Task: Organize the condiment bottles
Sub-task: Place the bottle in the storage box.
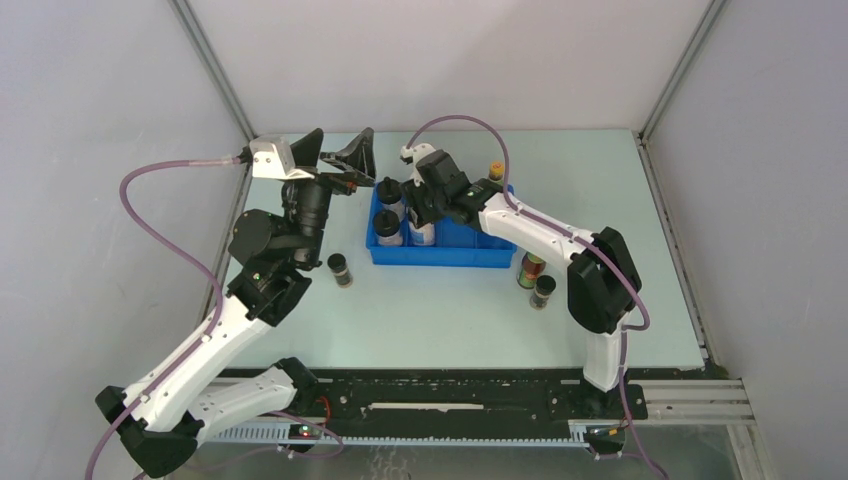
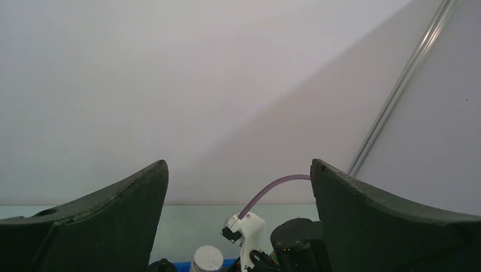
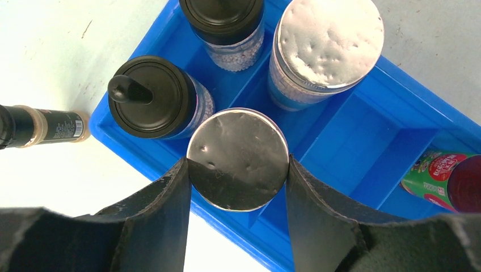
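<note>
The right gripper (image 3: 235, 165) clamps one white-lidded bottle (image 3: 238, 150); past its jaws stand its twin (image 3: 330, 42) and two knob-capped bottles (image 3: 150, 97) (image 3: 224, 20). The left gripper (image 2: 239, 170) gapes.

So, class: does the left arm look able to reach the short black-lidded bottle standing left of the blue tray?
Probably yes. The left claw is open and empty, and the bottle stands alone on that side, apart from the tray. It sits close in, though.
</note>
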Motion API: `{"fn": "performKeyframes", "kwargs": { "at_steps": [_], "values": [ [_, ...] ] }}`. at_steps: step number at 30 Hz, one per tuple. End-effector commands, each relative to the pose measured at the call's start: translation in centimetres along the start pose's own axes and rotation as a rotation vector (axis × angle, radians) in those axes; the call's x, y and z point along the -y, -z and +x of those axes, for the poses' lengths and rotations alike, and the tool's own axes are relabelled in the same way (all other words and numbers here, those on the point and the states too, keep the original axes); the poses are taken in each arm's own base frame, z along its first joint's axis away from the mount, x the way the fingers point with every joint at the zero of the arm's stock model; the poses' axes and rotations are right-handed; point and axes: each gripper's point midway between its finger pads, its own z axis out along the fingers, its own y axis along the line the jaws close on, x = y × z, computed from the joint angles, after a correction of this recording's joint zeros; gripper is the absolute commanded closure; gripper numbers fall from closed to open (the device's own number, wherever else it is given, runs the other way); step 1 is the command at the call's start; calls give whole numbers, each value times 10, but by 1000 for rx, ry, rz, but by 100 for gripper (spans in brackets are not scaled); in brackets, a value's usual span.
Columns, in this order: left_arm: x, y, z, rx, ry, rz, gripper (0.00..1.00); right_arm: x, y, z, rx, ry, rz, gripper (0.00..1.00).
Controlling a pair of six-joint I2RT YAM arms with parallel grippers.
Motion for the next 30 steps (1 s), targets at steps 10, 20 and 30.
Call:
{"fn": "performKeyframes", "kwargs": {
  "at_steps": [10,20,30],
  "values": [
    [-4,1,3,11,6,-11,0,0,4,-30,101,-37,-1,57],
    [-3,2,0,11,15,-6,0,1,7,-33,108,-37,3,34],
    [-2,4,-5,7,30,-4,0,-2,12,-34,106,-37,-3,22]
  ]
}}
